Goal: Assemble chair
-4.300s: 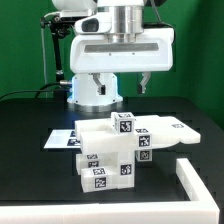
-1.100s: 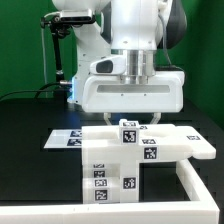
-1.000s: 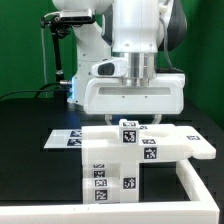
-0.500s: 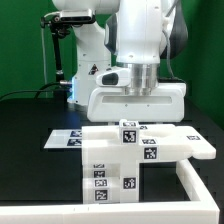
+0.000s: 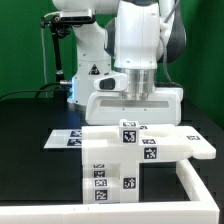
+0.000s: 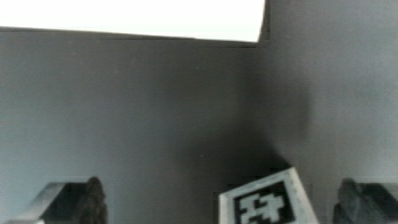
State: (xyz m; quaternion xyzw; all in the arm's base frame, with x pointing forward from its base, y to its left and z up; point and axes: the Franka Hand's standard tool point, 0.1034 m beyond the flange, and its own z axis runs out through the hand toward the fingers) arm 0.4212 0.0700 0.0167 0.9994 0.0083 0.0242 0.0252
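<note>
One chair (image 5: pixel 125 158) stands on the table in front of one wide, empty hand (image 5: pixel 135 122).

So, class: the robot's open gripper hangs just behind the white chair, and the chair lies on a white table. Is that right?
Not quite. The table is black, not white, as the exterior view shows. The rest holds: the gripper is open, hanging just behind the white chair, and the chair lies on the table.
</note>
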